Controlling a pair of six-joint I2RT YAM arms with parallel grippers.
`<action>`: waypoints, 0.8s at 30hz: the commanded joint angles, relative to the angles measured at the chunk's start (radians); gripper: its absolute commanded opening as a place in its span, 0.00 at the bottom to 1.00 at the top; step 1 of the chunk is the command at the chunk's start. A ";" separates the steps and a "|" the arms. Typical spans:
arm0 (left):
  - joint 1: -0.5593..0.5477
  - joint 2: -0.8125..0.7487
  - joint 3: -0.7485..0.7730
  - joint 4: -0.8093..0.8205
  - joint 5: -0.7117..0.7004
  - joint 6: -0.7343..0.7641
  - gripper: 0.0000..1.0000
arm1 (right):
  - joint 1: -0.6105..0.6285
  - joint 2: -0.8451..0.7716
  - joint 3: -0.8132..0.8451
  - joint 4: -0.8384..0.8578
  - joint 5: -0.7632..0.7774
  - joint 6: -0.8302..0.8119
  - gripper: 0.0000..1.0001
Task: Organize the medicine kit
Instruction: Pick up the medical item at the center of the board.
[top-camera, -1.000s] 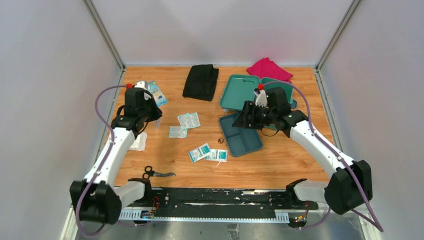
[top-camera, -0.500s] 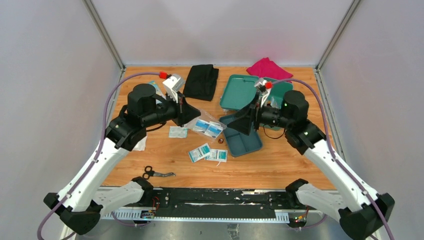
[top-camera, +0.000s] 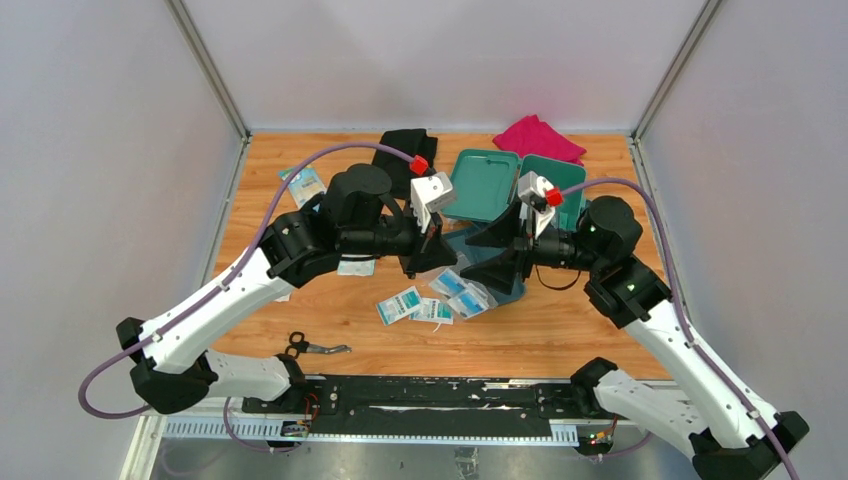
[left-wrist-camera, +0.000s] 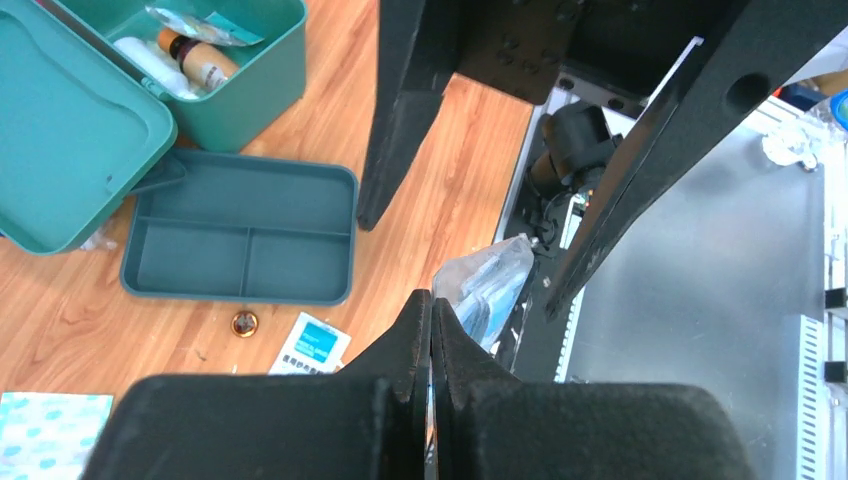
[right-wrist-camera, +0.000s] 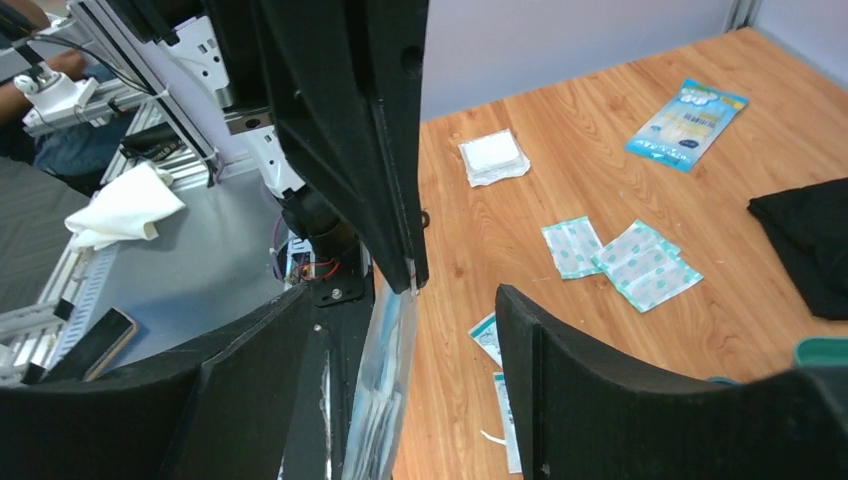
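Over the middle of the table (top-camera: 560, 330), the left gripper (top-camera: 430, 262) is clenched on the top edge of a clear bag (top-camera: 462, 297) of packets. The bag hangs above loose sachets (top-camera: 415, 305), and a black cloth (top-camera: 400, 150) lies behind. To its right, the right gripper (top-camera: 490, 268) stands released, with one jaw on either side of the bag and neither touching it as far as can be seen.

The medicine kit (top-camera: 565, 175) sits open at the back right of the table, just in front of a pink cloth (top-camera: 540, 138). The kit looks like light, stiff, smooth plastic, probably best taken by its handle or rim. The bag looks soft and slick and is likely to sag, so a pinch on its edge seems the safest hold.

The overhead view hides most of the inner tray behind the arms. The left wrist view shows the inner tray (left-wrist-camera: 240, 235) flat on the table beside the box, with its compartments bare. It also shows a bottle (left-wrist-camera: 205, 65) already in the box. The right wrist view shows the bag's edge nipped in the left gripper (right-wrist-camera: 410, 275) and framed by the right gripper (right-wrist-camera: 402, 300).
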 joint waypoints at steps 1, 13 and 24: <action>-0.014 -0.015 0.050 -0.044 -0.005 0.048 0.00 | 0.016 -0.047 -0.009 -0.031 -0.014 -0.084 0.70; -0.013 -0.053 0.059 -0.054 0.028 0.057 0.00 | 0.037 0.058 -0.017 0.051 -0.195 -0.037 0.59; -0.013 -0.104 0.053 -0.062 0.002 0.062 0.00 | 0.044 0.070 -0.022 0.014 -0.176 -0.061 0.37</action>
